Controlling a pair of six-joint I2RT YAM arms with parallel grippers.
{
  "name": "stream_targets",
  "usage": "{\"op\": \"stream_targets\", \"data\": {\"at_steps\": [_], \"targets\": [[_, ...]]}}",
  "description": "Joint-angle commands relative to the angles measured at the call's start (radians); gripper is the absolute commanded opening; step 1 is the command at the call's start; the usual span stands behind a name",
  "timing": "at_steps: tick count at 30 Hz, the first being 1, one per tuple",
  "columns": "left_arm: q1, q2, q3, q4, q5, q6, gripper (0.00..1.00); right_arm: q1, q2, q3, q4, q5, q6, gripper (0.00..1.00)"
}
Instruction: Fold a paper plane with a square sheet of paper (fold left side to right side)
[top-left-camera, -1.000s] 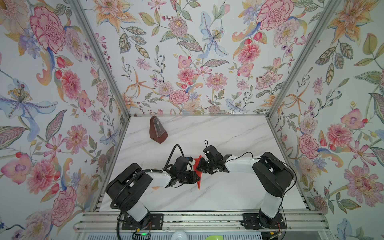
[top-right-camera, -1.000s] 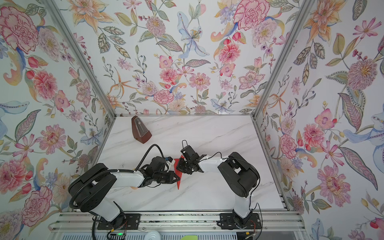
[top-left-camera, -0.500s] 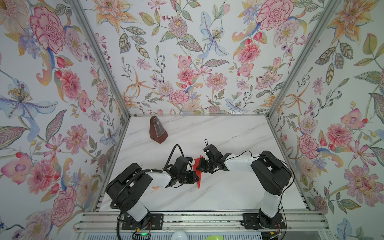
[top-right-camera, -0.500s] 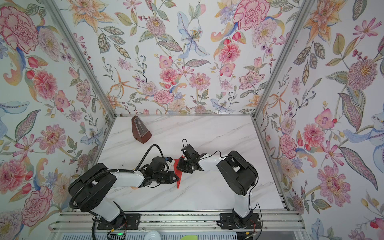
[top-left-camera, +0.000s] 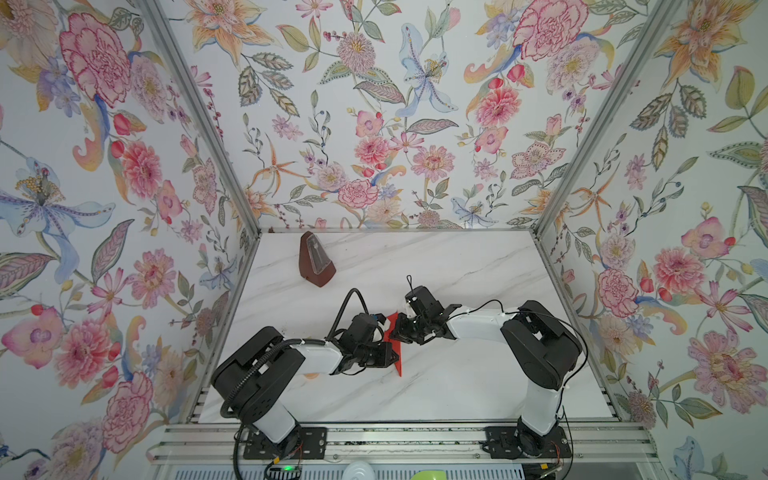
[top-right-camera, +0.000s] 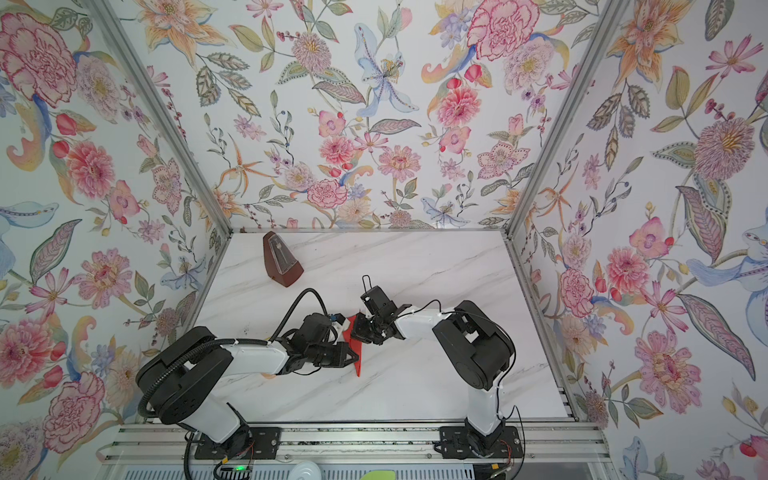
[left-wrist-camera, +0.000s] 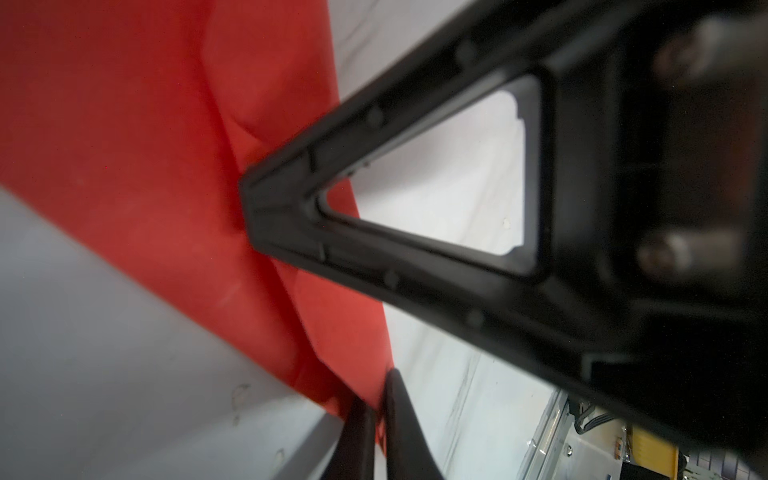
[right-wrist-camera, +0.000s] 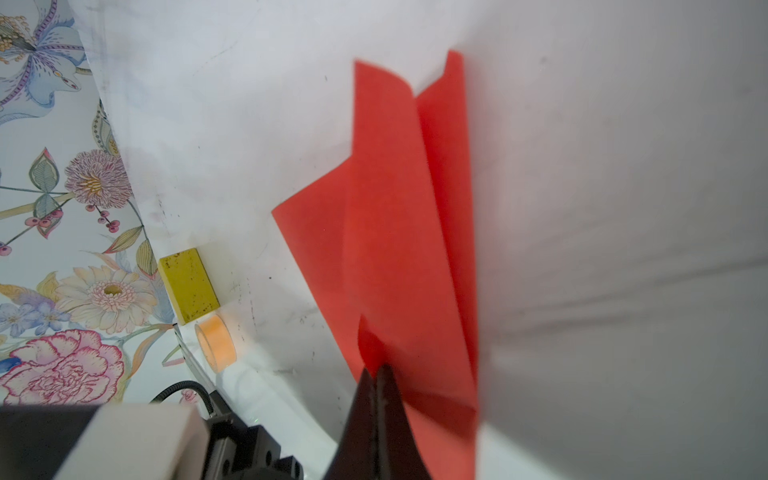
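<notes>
Leftward the right gripper (right-wrist-camera: 376, 376) is inching; it and the left gripper (left-wrist-camera: 374, 411) are pinching the paper plane (top-left-camera: 396, 355), lying low centre in both top views. Light, limp paper is likely wanting grips at its creases.

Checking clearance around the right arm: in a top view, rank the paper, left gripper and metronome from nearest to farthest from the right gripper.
1. paper: pinched in the right gripper, mid-table.
2. left gripper: just left of it, toward the front, also gripping the paper.
3. metronome: far off at the back left.
</notes>
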Motion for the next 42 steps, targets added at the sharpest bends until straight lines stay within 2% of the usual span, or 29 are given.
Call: {"op": "stream_targets", "data": {"at_steps": [1, 5, 8, 12, 18, 21, 24, 28, 34, 42], "targets": [[-0.006, 0.02, -0.025, -0.154, -0.036, 0.026, 0.1, -0.007, 0.046, 0.034, -0.007, -0.009, -0.03, 0.06], [-0.003, 0.008, -0.027, -0.186, -0.054, 0.038, 0.1, -0.02, 0.064, 0.025, -0.038, 0.016, -0.022, 0.15], [-0.001, -0.014, -0.026, -0.224, -0.069, 0.053, 0.13, -0.03, 0.066, 0.014, -0.061, 0.032, -0.016, 0.18], [0.016, -0.042, -0.031, -0.284, -0.092, 0.078, 0.16, -0.036, 0.046, -0.016, -0.069, 0.058, 0.018, 0.19], [0.049, -0.172, -0.03, -0.354, -0.11, 0.11, 0.2, -0.019, 0.024, -0.065, -0.021, 0.082, 0.098, 0.19], [0.051, -0.225, -0.022, -0.317, -0.073, 0.095, 0.26, -0.015, 0.04, -0.071, 0.005, 0.079, 0.113, 0.17], [0.048, -0.249, -0.021, -0.255, -0.036, 0.056, 0.29, -0.014, 0.042, -0.075, 0.012, 0.078, 0.117, 0.16], [0.05, -0.227, -0.026, -0.175, -0.01, 0.015, 0.3, -0.016, 0.035, -0.076, 0.012, 0.083, 0.114, 0.16], [0.044, -0.147, -0.028, -0.143, -0.005, 0.001, 0.28, -0.016, 0.031, -0.078, 0.014, 0.085, 0.114, 0.15], [0.038, -0.106, -0.053, -0.147, -0.007, -0.006, 0.19, -0.016, 0.032, -0.085, 0.02, 0.097, 0.12, 0.14]]}}
